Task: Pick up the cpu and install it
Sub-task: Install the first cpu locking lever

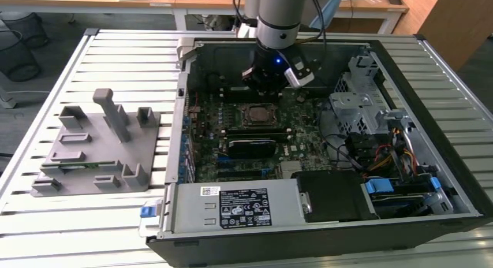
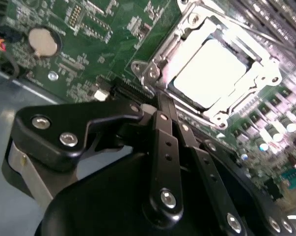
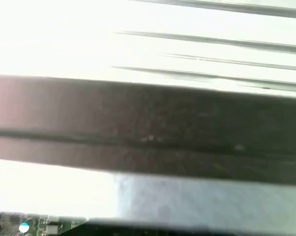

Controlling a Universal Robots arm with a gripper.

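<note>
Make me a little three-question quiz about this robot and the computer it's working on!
1. True or false: the cpu lies inside the socket frame on the motherboard.
2. In the exterior view, which side of the computer case is the grey fixture tray on?
3. Pick one: the gripper is A) over the tray, B) inside the case near the socket.

Key: 1 true; 2 the exterior view's left; 3 B.

Print: we find 1 white label [image 1: 206, 191] and 1 black label [image 1: 246, 210] on the power supply [image 1: 231, 205], neither legible.
</note>
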